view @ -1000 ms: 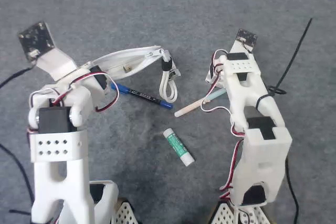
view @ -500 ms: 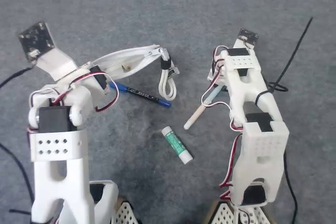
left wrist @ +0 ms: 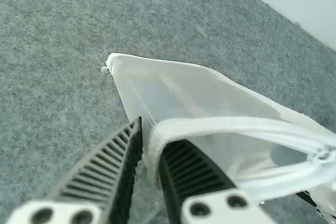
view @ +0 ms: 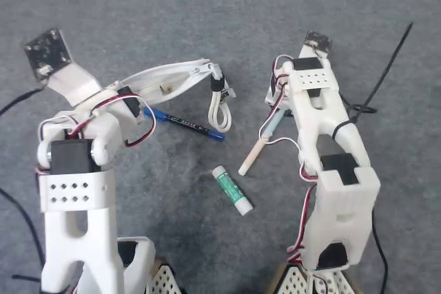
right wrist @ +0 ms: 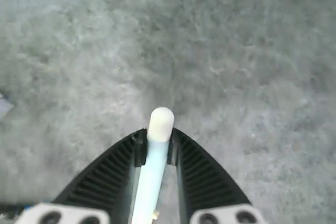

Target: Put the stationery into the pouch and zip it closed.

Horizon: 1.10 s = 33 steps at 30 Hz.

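The cream-capped pale-blue pen point(right wrist: 153, 161) sits clamped between my right jaws, cap jutting past their tips; my left jaws pinch the white fabric pouch point(left wrist: 210, 103) by its rim.

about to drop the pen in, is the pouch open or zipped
Open: the pouch mouth gapes, zipper edges apart, with the left tool shut on one edge.

The left arm point(view: 76, 191) stood bent forward over the counter point(view: 138, 25), its jaws pinched on the pouch point(left wrist: 210, 98) rim, while the right arm point(view: 331, 135) lay stretched ahead, wrist tipped down, its jaws clamped on a pen point(right wrist: 160, 121) near its capped end.
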Tool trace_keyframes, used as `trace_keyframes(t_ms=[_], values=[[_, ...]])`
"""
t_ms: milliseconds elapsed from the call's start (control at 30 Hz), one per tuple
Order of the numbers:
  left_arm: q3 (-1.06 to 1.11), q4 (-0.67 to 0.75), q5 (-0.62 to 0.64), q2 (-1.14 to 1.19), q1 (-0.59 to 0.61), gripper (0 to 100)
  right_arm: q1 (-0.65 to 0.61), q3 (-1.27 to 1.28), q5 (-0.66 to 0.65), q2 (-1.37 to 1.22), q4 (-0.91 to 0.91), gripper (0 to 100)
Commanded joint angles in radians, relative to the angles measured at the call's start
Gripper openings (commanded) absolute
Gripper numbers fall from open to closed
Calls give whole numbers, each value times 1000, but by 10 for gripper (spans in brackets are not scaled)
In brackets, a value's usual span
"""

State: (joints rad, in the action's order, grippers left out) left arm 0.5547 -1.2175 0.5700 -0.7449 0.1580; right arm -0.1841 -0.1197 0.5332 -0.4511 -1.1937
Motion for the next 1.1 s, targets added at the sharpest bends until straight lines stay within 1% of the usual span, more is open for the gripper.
trace_keyframes(t_ms=[0,800,1067], values=[[-8,25,-9,6,3,9,-13,-43,3,166,-77,6],[-7,25,-8,8,3,9,-13,-43,3,484,-357,6],[-7,25,-8,8,3,9,-48,-43,3,576,-467,6]])
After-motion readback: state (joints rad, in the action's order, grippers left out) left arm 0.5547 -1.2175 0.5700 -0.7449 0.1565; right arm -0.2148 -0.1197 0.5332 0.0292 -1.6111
